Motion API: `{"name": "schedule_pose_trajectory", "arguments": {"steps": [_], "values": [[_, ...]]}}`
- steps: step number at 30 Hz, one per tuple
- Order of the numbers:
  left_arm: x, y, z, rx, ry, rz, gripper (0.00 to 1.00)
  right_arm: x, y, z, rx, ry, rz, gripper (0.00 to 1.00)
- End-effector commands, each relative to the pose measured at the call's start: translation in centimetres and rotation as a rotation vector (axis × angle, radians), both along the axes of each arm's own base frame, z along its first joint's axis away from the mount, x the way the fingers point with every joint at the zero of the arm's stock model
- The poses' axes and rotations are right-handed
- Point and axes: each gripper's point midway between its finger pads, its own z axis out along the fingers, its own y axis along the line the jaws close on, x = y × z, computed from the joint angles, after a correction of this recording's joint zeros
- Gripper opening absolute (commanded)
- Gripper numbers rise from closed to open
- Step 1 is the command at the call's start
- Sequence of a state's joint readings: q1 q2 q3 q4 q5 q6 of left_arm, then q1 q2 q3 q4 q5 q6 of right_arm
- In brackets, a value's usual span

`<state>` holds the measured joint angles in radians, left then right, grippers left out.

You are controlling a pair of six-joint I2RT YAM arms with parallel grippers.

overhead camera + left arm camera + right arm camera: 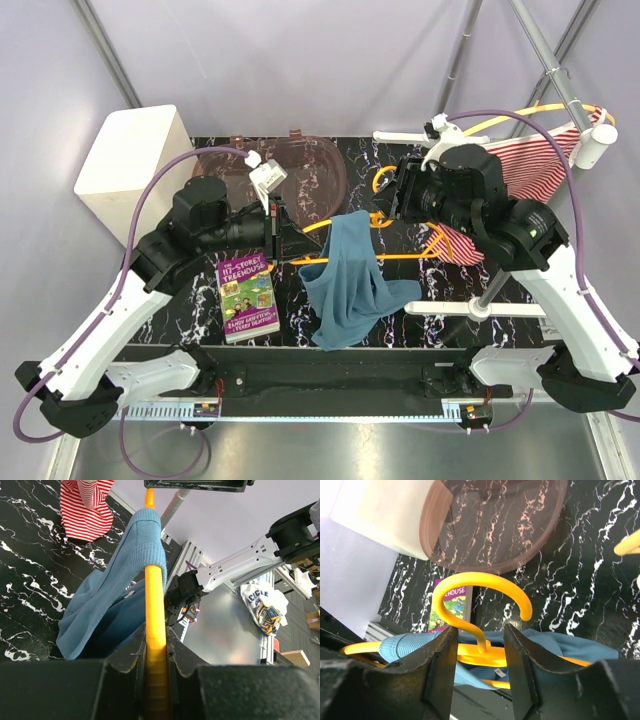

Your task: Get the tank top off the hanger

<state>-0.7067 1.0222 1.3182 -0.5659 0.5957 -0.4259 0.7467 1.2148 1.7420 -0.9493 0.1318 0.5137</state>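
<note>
Blue tank top is hanging by one strap from the yellow hanger over the black marble table, draping down just right of the book. Left gripper is pinching the hanger's arm right beside that strap. Right gripper is straddling the stem under the hook, its jaws parted with a gap on either side.

Robot lab cell, probably: white screen walls, metal poles, black marbled table.

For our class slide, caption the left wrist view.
Left end effector grips yellow hanger, blue tank top draped over it.
</note>
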Motion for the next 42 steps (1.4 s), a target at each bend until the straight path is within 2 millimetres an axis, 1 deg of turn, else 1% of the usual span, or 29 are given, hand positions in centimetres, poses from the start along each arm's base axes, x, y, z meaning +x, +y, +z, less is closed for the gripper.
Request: {"name": "schedule_pose_trajectory", "arguments": {"steps": [1,3,4,7,8,9,10,11,12,14,16,17,18,21,23,26,27,29,31,32,33,34,35,36,37,38,39,41,42], "values": [[-1.3,-0.1,5.1,-0.133,-0.113,-0.060,0.00,1.1,1.3,1.5,0.071,-0.060,-0.002,0.45],[-1.3,-0.1,5.6,-0.142,-0.119,-0.060,0.00,1.2,1.4,1.3,0.074,-0.066,-0.002,0.42],[-1.2,-0.2,5.7,-0.145,-0.121,-0.063,0.00,1.3,1.4,0.9,0.070,-0.067,-0.003,0.35],[-1.0,-0.2,6.0,-0.149,-0.120,-0.050,0.00,1.6,1.2,0.8,0.065,-0.090,-0.013,0.22],[-1.0,-0.2,6.1,-0.150,-0.118,-0.048,0.00,1.4,1.0,1.1,0.066,-0.107,-0.009,0.12],[-0.7,-0.2,6.1,-0.151,-0.113,-0.032,0.00,1.4,0.9,1.3,0.066,-0.119,-0.008,0.07],[-0.6,-0.3,6.0,-0.149,-0.103,-0.030,0.10,1.6,0.9,1.4,0.066,-0.131,-0.010,0.00],[-0.7,-0.2,6.4,-0.151,-0.102,-0.029,0.21,1.5,0.5,1.7,0.054,-0.160,-0.011,0.00],[-0.5,-0.2,6.6,-0.145,-0.102,-0.019,0.29,1.6,0.3,1.2,0.039,-0.168,-0.017,0.00],[-0.3,0.0,7.7,-0.123,-0.107,-0.010,0.44,2.0,-1.1,1.9,0.010,-0.233,-0.063,0.00],[0.1,0.2,8.7,-0.109,-0.134,0.008,0.52,2.4,-2.2,1.8,-0.032,-0.256,-0.105,0.00],[-0.1,0.5,9.9,-0.116,-0.149,0.012,0.76,2.4,-2.6,1.9,-0.056,-0.273,-0.105,0.00],[0.0,0.5,10.5,-0.120,-0.163,0.019,0.85,2.4,-2.7,1.8,-0.069,-0.275,-0.108,0.00],[0.3,0.9,12.4,-0.148,-0.198,0.050,0.86,2.4,-3.2,1.2,-0.097,-0.271,-0.114,0.00],[0.3,1.2,13.6,-0.166,-0.220,0.074,0.82,2.5,-3.5,0.8,-0.113,-0.265,-0.128,0.00],[0.9,1.8,14.8,-0.186,-0.251,0.129,0.70,2.6,-4.2,0.5,-0.148,-0.261,-0.153,0.00],[0.7,1.8,15.1,-0.195,-0.247,0.121,0.60,2.6,-4.4,0.7,-0.151,-0.264,-0.160,0.00],[0.5,0.5,14.8,-0.194,-0.216,0.080,0.56,2.7,-5.1,0.7,-0.173,-0.265,-0.188,0.00],[0.9,-1.2,13.5,-0.160,-0.197,0.086,0.54,2.8,-5.5,0.9,-0.185,-0.265,-0.207,0.00],[-0.5,-2.9,12.5,-0.140,-0.184,0.038,0.53,2.9,-5.6,0.8,-0.193,-0.260,-0.214,0.00],[0.3,-3.4,11.8,-0.111,-0.186,0.090,0.53,3.0,-5.7,1.1,-0.194,-0.260,-0.221,0.00],[0.8,-3.6,11.1,-0.086,-0.177,0.132,0.50,3.0,-5.8,0.9,-0.205,-0.253,-0.225,0.00],[0.8,-4.1,9.5,-0.030,-0.149,0.168,0.50,3.0,-5.8,0.9,-0.203,-0.248,-0.229,0.00],[2.2,-3.6,8.7,0.006,-0.138,0.272,0.50,2.9,-5.8,1.1,-0.198,-0.248,-0.230,0.00],[2.9,-3.4,7.9,0.037,-0.132,0.326,0.50,2.8,-5.8,1.2,-0.192,-0.247,-0.227,0.00],[2.9,-3.9,6.6,0.084,-0.119,0.340,0.51,2.7,-5.8,1.2,-0.181,-0.244,-0.228,0.00],[3.5,-3.9,5.8,0.109,-0.108,0.391,0.51,2.6,-5.9,1.2,-0.175,-0.241,-0.231,0.00],[3.2,-4.8,4.4,0.153,-0.095,0.388,0.52,2.4,-5.8,1.2,-0.164,-0.236,-0.226,0.00],[3.9,-5.4,3.2,0.189,-0.087,0.421,0.54,2.3,-5.7,1.2,-0.161,-0.233,-0.219,0.00]]}}
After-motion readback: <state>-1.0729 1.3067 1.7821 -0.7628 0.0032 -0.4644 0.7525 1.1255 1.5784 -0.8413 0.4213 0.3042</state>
